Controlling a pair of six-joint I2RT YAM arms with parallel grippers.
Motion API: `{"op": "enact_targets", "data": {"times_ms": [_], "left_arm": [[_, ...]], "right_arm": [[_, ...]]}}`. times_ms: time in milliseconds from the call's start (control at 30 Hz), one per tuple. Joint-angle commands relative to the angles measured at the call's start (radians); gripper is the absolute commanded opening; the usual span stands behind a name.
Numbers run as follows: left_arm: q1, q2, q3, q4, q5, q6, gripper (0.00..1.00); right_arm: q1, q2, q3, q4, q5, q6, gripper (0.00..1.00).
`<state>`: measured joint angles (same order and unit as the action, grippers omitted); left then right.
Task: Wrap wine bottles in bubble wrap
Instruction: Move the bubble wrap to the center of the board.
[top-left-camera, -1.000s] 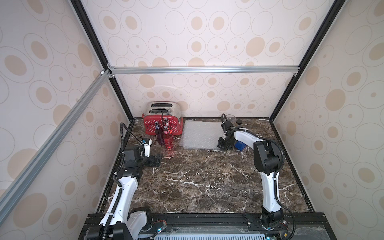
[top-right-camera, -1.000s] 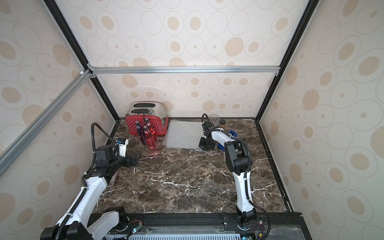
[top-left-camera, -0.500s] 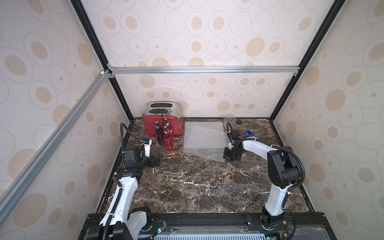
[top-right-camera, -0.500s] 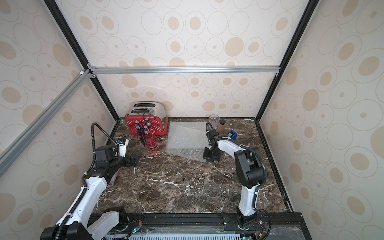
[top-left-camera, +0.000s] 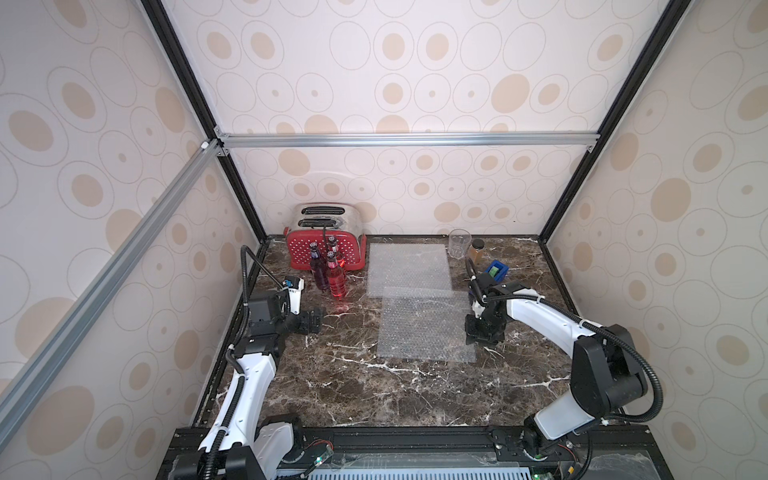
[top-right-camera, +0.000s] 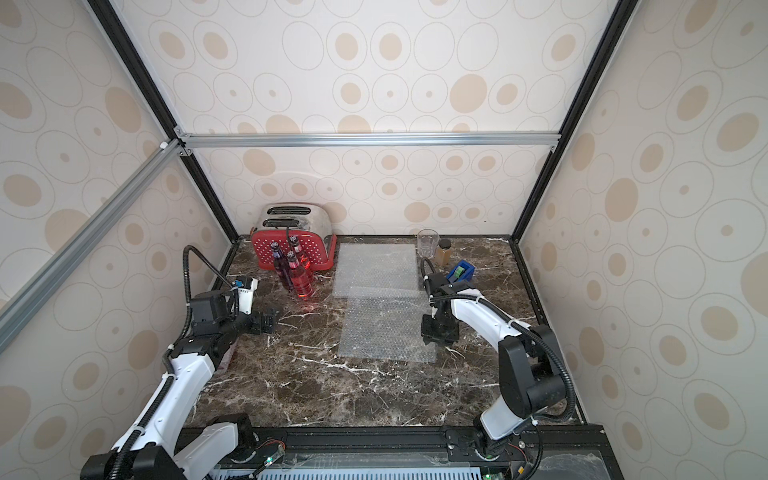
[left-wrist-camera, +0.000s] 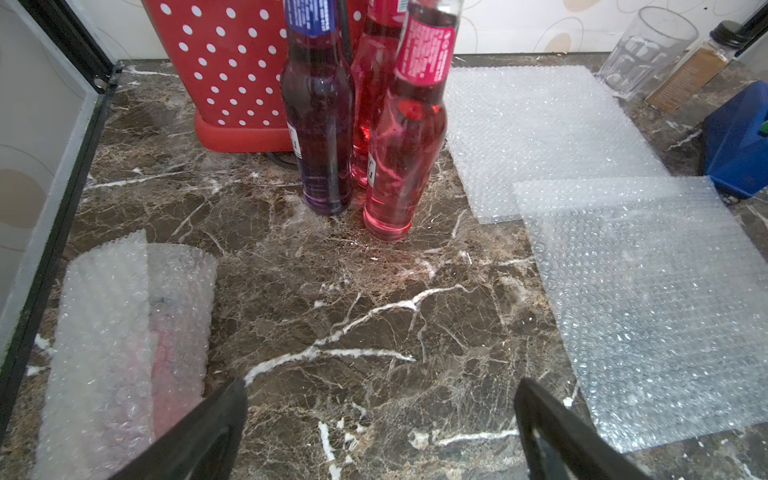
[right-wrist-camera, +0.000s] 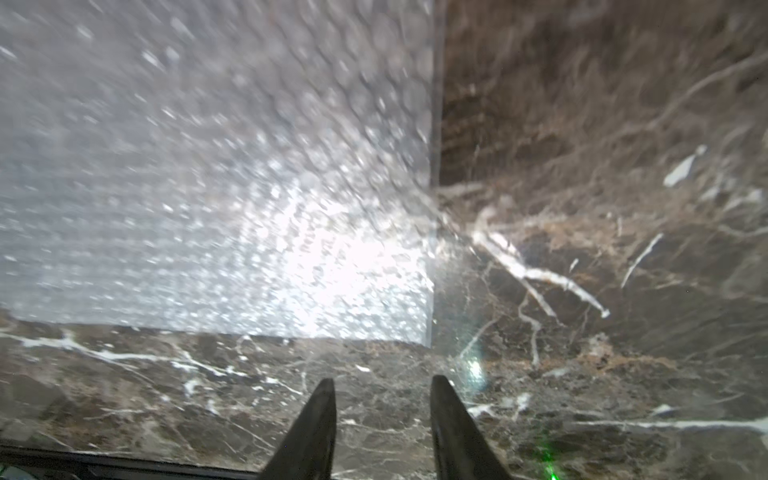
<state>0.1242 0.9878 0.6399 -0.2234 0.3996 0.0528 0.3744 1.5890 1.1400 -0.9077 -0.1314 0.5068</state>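
Bubble wrap (top-left-camera: 424, 324) flat just beside right fingers (right-wrist-camera: 316, 428) — parted, empty; left fingers (left-wrist-camera: 208, 432) wide

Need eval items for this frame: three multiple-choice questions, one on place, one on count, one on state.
1. The unwrapped wine bottles stand: A) just before the red basket B) in the front-right corner C) against the right wall
2. Unwrapped bottles standing: A) two B) three C) five
3. The right gripper is: A) shut tight B) apart, empty C) gripping a bottle
A, both top views show them at the basket's front; B, one purple, two red; B, the right wrist view shows an empty gap.
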Motion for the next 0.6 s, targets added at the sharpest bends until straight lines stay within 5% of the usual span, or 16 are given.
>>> {"op": "enact_targets", "data": {"times_ms": [0, 267, 567], "left_arm": [[-0.006, -0.014, 0.012, 0.002, 0.013, 0.021, 0.99], [-0.013, -0.013, 0.029, -0.016, 0.018, 0.022, 0.99], [-0.015, -0.002, 0.032, -0.007, 0.022, 0.024, 0.99]], "right_arm": [[0.053, 0.069, 0.089, 0.083, -0.009, 0.023, 0.40], [0.181, 0.362, 0.236, 0.246, -0.102, 0.050, 0.40], [0.264, 0.366, 0.089, 0.346, -0.149, 0.136, 0.40]]}}
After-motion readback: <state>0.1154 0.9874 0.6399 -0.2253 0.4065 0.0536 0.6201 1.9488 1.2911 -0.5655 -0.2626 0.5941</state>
